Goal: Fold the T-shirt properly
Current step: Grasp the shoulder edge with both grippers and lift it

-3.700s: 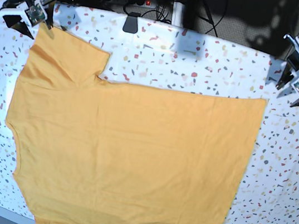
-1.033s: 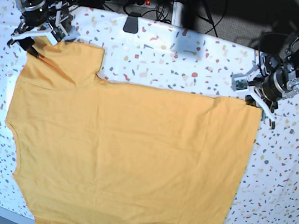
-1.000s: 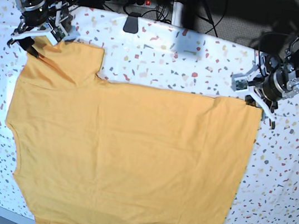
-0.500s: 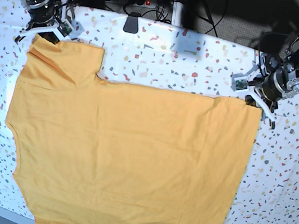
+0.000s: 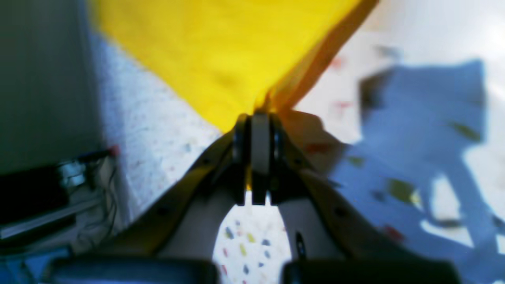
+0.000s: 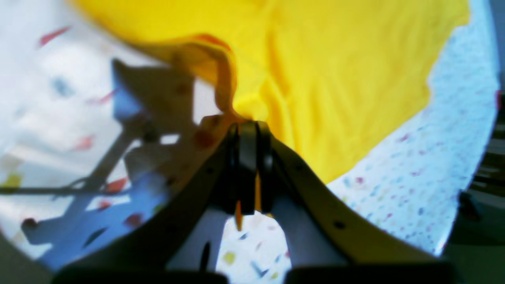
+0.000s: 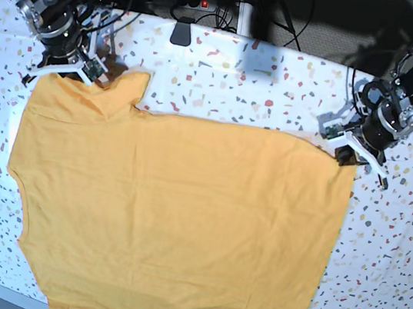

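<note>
One T-shirt point(image 7: 173, 219) | mustard-yellow | spread flat | top corners lifted

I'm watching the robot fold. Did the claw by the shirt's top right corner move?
Yes. The right gripper slid down the picture, away from the black clip at the tablecloth's edge, pinching the T-shirt's top right corner.

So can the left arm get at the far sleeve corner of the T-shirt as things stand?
Likely yes, it looks already there: the left tool sits shut on the T-shirt at that corner, fabric pinched between its jaws in the wrist view, with only bare tablecloth around it.
</note>
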`<state>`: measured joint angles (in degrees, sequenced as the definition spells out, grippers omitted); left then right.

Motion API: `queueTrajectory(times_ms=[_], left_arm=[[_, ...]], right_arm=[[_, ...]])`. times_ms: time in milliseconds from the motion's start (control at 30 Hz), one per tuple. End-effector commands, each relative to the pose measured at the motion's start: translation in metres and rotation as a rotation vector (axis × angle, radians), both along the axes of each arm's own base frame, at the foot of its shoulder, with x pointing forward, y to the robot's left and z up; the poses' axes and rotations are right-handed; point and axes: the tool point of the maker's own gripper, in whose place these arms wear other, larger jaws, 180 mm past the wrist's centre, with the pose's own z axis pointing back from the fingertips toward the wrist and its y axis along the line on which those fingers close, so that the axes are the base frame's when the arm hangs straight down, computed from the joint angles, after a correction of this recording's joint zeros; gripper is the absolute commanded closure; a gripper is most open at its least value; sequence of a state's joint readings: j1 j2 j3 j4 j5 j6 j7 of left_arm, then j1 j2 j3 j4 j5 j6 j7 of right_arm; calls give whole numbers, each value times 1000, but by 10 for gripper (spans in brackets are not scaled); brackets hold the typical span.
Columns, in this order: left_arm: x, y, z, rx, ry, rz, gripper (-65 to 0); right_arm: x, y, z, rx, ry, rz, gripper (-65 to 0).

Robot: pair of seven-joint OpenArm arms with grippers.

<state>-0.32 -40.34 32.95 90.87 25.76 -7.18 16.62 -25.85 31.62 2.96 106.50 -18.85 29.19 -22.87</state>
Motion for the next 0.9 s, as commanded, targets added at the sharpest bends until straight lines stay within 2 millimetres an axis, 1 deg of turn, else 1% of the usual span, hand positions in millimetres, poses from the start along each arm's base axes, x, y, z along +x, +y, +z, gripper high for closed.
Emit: queueTrajectory(times_ms=[0, 100, 267, 400, 500, 633, 733, 867], left_arm=[[13, 6, 18, -3, -73, 13, 0], [21, 7, 28, -13, -117, 31, 0], [36, 9, 41, -40, -139, 57, 0], [51, 3, 54, -76, -166, 79, 0], [64, -6, 64, -106, -190, 99, 0], [77, -18, 71, -195, -185, 128, 0], [90, -15, 69, -196, -187, 157, 0], [112, -1, 57, -181, -170, 222, 0]], right_arm=[[9, -2, 11, 14, -39, -15, 0], [25, 1, 22, 65, -78, -39, 0], [61, 7, 50, 137, -169, -54, 0], [83, 7, 67, 178, -215, -71, 0], [99, 1, 68, 220, -224, -101, 0], [121, -10, 65, 221, -231, -133, 0], [138, -17, 66, 223, -238, -148, 0], [163, -27, 66, 225, -242, -174, 0]])
